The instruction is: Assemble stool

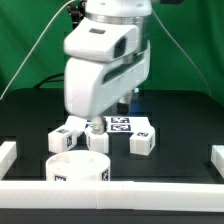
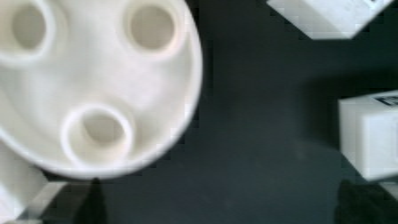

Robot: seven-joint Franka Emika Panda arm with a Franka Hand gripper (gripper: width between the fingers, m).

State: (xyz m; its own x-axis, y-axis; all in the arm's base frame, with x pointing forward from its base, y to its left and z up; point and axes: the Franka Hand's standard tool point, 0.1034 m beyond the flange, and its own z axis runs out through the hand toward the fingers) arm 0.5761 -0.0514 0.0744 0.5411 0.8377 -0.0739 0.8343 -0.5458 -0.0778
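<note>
The round white seat disc [image 1: 78,168] lies near the front of the black table, and the wrist view shows it close up [image 2: 98,80] with three round sockets. Several short white tagged legs stand behind it: one [image 1: 68,137], one [image 1: 97,141] and one [image 1: 142,142]. Two legs show at the edge of the wrist view [image 2: 338,15] [image 2: 370,135]. My gripper [image 1: 97,126] hangs low over the legs, just behind the seat. In the wrist view the gripper [image 2: 214,205] is open, with only bare black table between its dark fingertips [image 2: 63,205].
White border rails run along the front [image 1: 110,190], the exterior view's left [image 1: 8,152] and its right [image 1: 215,156]. Another tagged white block [image 1: 120,125] sits behind the legs. A green backdrop stands behind the table.
</note>
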